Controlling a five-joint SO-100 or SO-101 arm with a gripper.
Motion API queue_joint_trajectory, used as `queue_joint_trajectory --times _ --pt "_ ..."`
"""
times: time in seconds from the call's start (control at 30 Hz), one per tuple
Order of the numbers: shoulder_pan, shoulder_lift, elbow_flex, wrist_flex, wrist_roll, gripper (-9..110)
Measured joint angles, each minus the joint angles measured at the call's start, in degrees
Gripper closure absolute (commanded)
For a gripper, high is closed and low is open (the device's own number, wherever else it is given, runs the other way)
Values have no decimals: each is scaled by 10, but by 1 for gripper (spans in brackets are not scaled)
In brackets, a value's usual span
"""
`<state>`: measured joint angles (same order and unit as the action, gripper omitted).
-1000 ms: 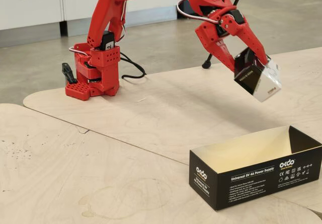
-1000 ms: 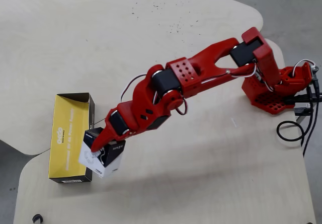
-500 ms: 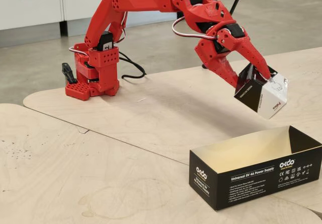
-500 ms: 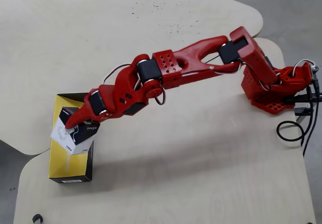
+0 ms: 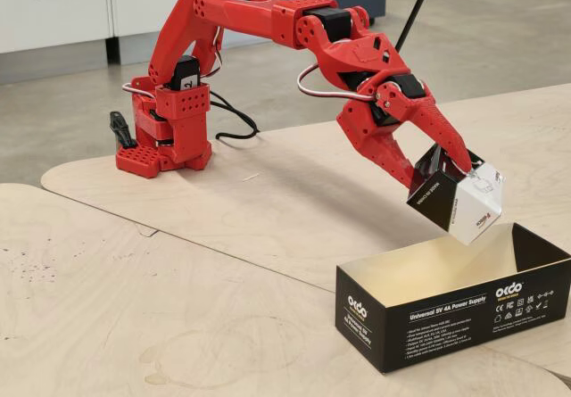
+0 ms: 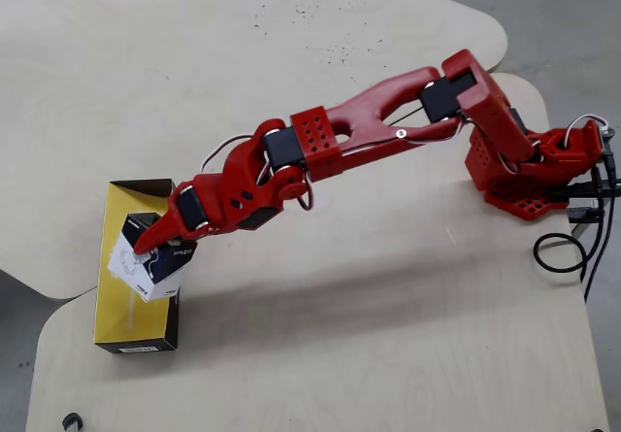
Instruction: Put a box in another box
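Lowering the small box into the long black box, I judge, needs it level and centred over the opening first

The long black box (image 5: 451,317) lies open on the table (image 5: 223,236); the red arm (image 6: 369,131) reaches over it; the gripper (image 5: 446,172) fingers pinch the small box (image 5: 459,202), tilted, above the opening, not yet inside

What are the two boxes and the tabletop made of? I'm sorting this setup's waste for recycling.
Small box in the claw: printed cardboard, seemingly; glossy black and white faces, folded edges.
Long black box: cardboard too; thin folded walls, matte black print, pale yellowish inside.
Tabletop: likely plywood; light wood grain, unpainted.
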<state>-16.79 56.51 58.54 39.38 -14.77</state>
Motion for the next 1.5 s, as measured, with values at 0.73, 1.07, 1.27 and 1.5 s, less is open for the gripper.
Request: queue_joint_trajectory --times 0.73,1.07,1.27,1.5 --pt "19 6 36 16 -57 58" --pt "7 178 76 151 -181 63" --pt "-3 364 245 207 -305 71" --pt "30 584 490 249 -393 87"
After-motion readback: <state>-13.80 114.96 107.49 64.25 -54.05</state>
